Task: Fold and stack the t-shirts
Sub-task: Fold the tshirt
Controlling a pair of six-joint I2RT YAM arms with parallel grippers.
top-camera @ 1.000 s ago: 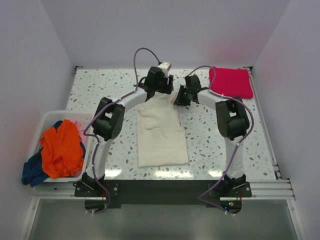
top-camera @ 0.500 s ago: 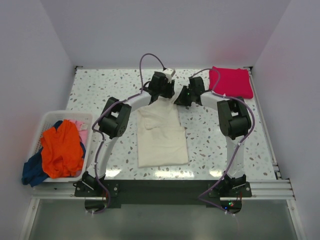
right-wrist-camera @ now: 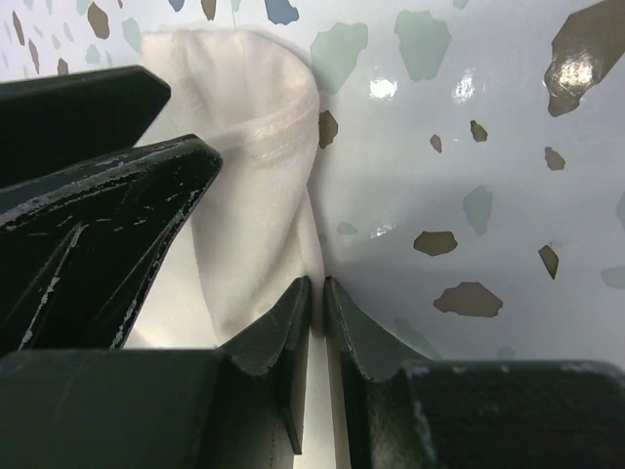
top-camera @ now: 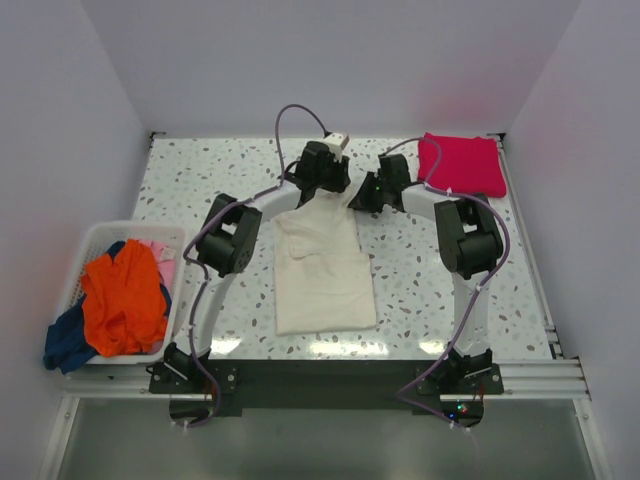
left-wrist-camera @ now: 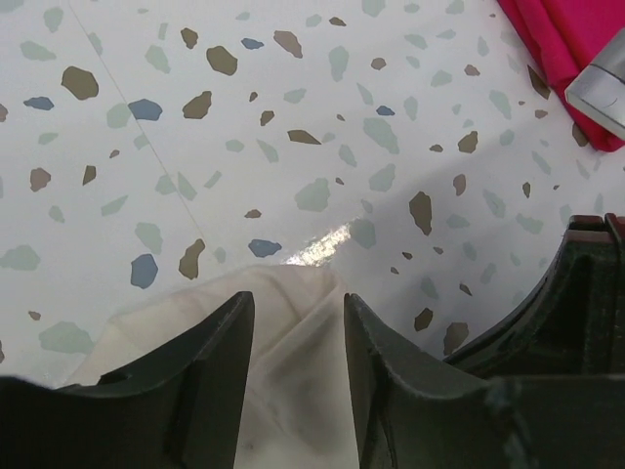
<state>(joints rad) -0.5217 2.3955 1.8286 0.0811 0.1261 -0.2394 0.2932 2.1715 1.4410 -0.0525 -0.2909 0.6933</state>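
Pinching the shirt's [top-camera: 320, 270] far edge
left pincer [left-wrist-camera: 298, 308] apart astride it, right pincer [right-wrist-camera: 317, 288] clamped on: lift evenly.

White arms [top-camera: 197, 300] with black joints [top-camera: 222, 240], purple cables [top-camera: 298, 108], scuffed black pincer fingers [right-wrist-camera: 107, 215]

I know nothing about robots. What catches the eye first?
A cream t-shirt lies partly folded at centre, with the left end effector and right end effector at its far edge. A magenta-red t-shirt sits folded in the far right corner, and an orange t-shirt tops the white basket on the left.
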